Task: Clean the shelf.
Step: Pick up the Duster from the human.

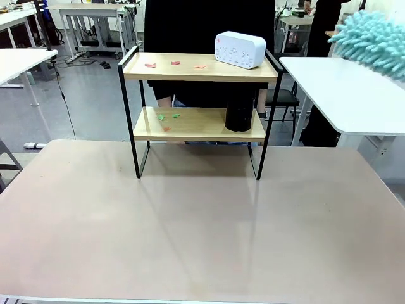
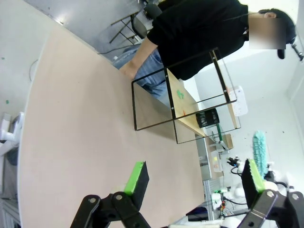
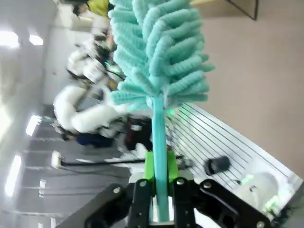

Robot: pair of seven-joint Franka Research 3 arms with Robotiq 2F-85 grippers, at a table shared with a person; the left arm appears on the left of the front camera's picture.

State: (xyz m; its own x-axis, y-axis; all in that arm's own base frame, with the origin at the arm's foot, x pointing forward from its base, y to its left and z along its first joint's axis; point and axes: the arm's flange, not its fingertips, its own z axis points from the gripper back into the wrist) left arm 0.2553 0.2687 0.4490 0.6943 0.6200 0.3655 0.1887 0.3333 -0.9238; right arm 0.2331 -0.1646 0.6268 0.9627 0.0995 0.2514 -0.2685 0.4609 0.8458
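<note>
Though the shelf looks light and tippy, the right hand clamps the soft duster by its handle; the left hand gapes.

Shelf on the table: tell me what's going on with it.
The right gripper is shut on a teal duster, held up at the right, clear of the shelf. Red and green scraps lie on its two boards, with a white device above and a black cylinder below. The left gripper is open and empty. A person is behind the shelf.
</note>
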